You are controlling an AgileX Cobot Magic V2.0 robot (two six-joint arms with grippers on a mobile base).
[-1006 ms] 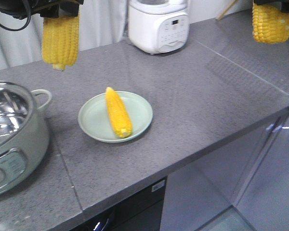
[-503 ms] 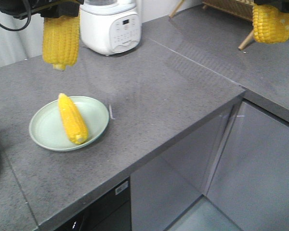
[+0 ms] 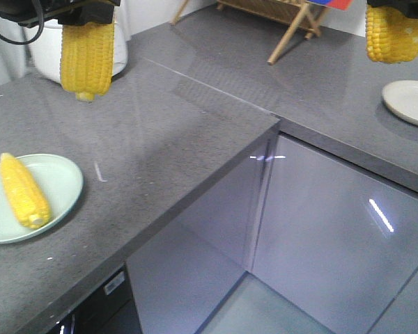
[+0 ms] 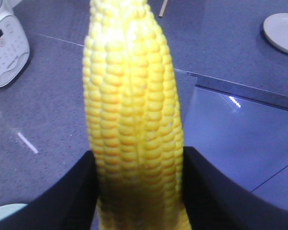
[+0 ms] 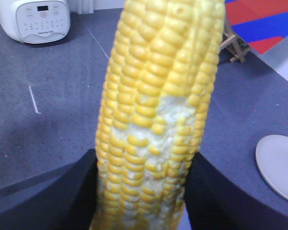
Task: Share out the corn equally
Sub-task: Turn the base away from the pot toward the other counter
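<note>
My left gripper (image 4: 137,191) is shut on a yellow corn cob (image 4: 132,115) that hangs upright high above the grey counter; the same cob (image 3: 87,57) shows at top left in the front view. My right gripper (image 5: 144,191) is shut on a second corn cob (image 5: 156,105) with a patch of missing kernels; that cob (image 3: 393,31) shows at top right. A third corn cob (image 3: 22,189) lies on a pale green plate (image 3: 63,177) at the left edge. A bare white plate (image 3: 411,101) rests on the far right counter.
The grey counter (image 3: 160,132) makes an L, with cabinet fronts (image 3: 313,216) below the inner corner. A white cooker (image 4: 5,45) stands at the back left. A wooden rack (image 3: 279,24) stands at the back of the counter. A short white mark (image 3: 99,171) lies beside the green plate.
The whole scene has slid left in the front view: the pot left the frame, the green plate reached the left edge, the white plate came in at right. Both held cobs stay fixed in frame.
</note>
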